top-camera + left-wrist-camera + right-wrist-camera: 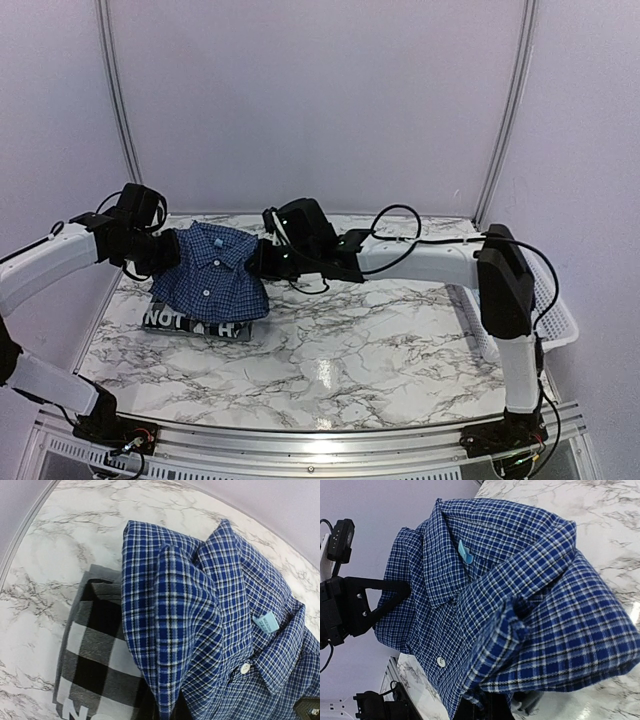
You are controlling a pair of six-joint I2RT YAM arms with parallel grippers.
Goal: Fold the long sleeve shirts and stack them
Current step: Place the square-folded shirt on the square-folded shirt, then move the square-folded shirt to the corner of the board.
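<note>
The folded dark blue checked shirt (212,272) hangs between my two grippers at the table's back left, over the black-and-white plaid shirt (195,325), which lies flat on the table. My left gripper (165,255) is shut on the blue shirt's left edge. The cloth bunches into a ridge running down into its hidden jaws (170,711). My right gripper (262,258) is shut on the right edge, its tips buried under cloth (487,709). The left wrist view shows the blue shirt (200,620) covering the plaid one (95,650). The pale blue shirt lies in the white basket at the right, partly hidden by my right arm.
A white slatted basket (555,310) stands at the table's right edge, behind the right arm. The marble table (340,350) stretches in front of the shirts. Purple walls close in at the left and back. My left gripper's black finger (385,597) shows in the right wrist view.
</note>
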